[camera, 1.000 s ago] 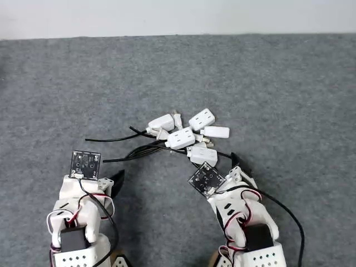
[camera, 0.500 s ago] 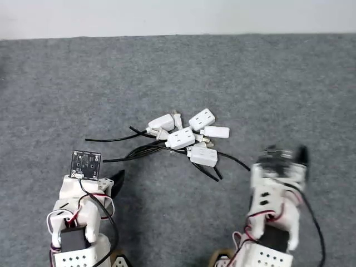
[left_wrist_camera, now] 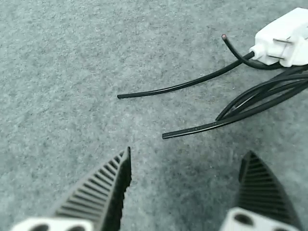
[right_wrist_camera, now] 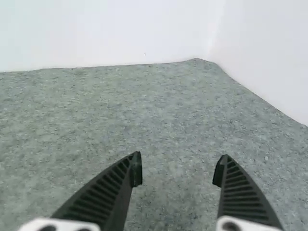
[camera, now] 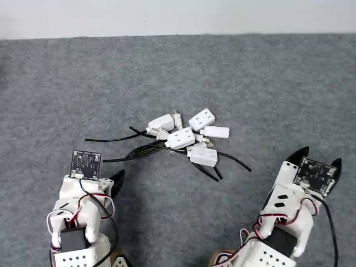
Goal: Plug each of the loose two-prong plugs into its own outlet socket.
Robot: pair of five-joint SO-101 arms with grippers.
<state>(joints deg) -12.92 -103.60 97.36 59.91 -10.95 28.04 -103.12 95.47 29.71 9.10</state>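
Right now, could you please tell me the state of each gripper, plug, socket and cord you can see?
left gripper: open, empty.
right gripper: open, empty, over bare carpet.
two-prong plug: unplugged, prongs bare.
black cords: lying loose, several cut ends free.
outlet sockets: clustered with the plugs; filled or not, cannot tell.

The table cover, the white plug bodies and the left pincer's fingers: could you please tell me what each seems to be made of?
Table cover: grey felt or short-pile carpet, matte, with a fuzzy, flecked surface.
White plug bodies: probably moulded plastic, smooth with a slight sheen; the prongs look metallic.
Fingers of the left pincer: black matte plastic, likely, with ribbed inner faces.
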